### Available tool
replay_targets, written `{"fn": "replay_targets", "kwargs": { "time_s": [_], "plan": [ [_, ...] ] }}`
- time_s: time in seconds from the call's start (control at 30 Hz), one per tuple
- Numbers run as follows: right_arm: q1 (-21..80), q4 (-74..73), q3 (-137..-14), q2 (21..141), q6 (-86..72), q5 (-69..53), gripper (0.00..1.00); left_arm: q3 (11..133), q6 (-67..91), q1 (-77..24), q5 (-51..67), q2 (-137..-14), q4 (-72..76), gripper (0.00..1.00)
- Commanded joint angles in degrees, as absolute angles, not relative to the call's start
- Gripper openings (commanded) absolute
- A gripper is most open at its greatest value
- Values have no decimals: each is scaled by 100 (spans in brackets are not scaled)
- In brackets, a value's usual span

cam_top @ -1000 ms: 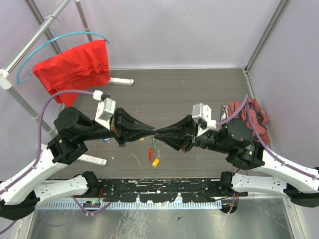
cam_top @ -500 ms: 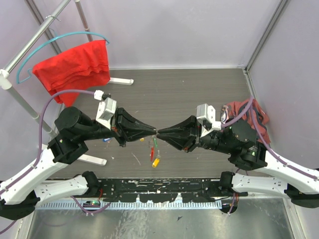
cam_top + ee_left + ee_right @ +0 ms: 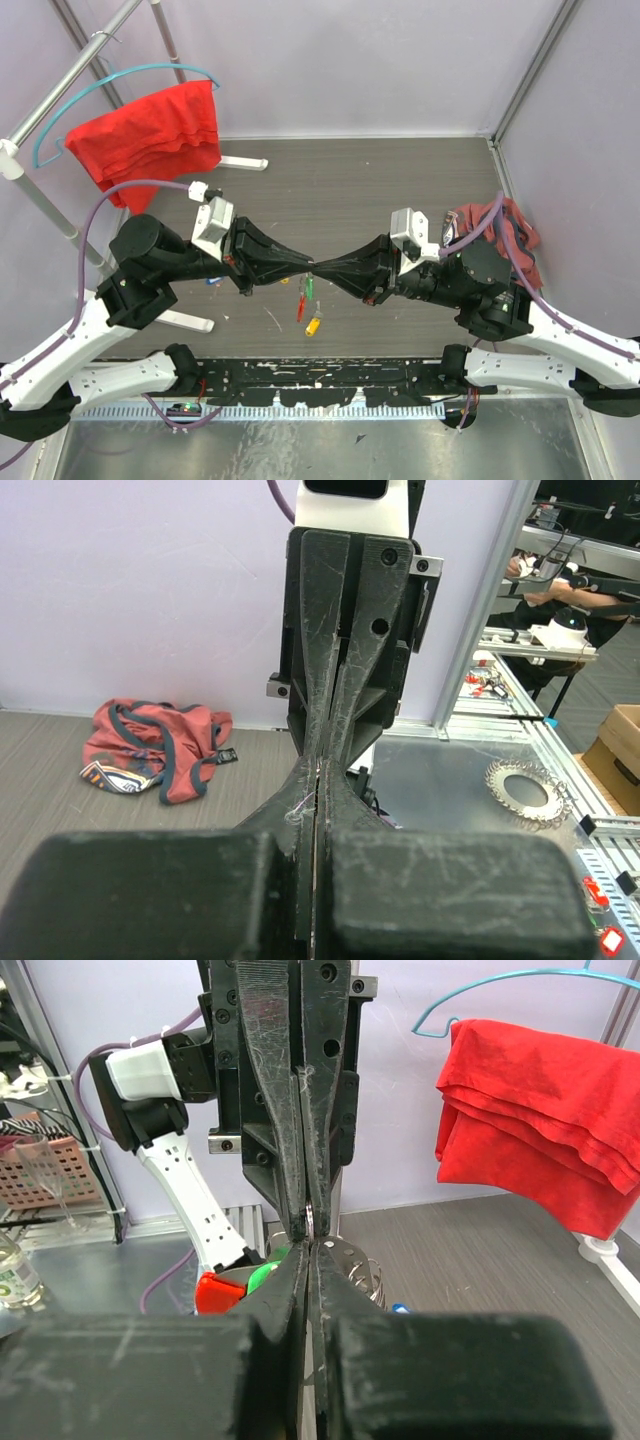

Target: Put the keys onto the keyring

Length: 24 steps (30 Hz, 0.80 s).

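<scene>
My left gripper (image 3: 307, 264) and right gripper (image 3: 318, 267) meet tip to tip above the table's middle, and both are shut. In the right wrist view the left fingers (image 3: 290, 1120) pinch a small silver metal piece (image 3: 312, 1218) of the keyring. Its red bar (image 3: 300, 306) (image 3: 220, 1293) and a green key tag (image 3: 310, 288) (image 3: 262, 1278) hang below the tips, and its wavy wire loop (image 3: 365, 1272) shows beside my right fingers. I cannot tell if the right gripper (image 3: 308, 1244) grips anything. A yellow key (image 3: 313, 326) and a blue key (image 3: 212, 281) lie on the table.
A red cloth (image 3: 150, 130) hangs on a teal hanger from a rack at the back left, and the rack's white foot (image 3: 185, 320) lies by the left arm. A crumpled red patterned cloth (image 3: 500, 228) lies at the right wall.
The right gripper drew back a little to the right half a second ago and has come back to the left gripper's tips. The hanging red bar swung slightly left.
</scene>
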State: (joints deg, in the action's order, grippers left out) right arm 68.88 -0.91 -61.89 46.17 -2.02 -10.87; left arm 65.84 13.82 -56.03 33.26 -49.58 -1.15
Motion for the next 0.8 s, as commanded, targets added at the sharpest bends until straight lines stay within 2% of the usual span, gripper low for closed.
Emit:
{"fn": "replay_targets", "kwargs": {
  "time_s": [0.0,0.23,0.6,0.77],
  "plan": [
    [6917,266,-6438,4691,-176,-1195,2,6643,1415,-5625,3370,-4969,133,0],
    [6917,14,-6556,4653,-59,-1142,1,6649,1464,-5620,3502,-4965,128,1],
    [6916,-1172,-7097,4664,232,-1003,1,6767,1381,-5622,3664,-4984,-294,28],
    [6915,-2069,-7618,4827,324,-847,1,7095,1038,-5617,3529,-5101,-1119,34]
  ]
}}
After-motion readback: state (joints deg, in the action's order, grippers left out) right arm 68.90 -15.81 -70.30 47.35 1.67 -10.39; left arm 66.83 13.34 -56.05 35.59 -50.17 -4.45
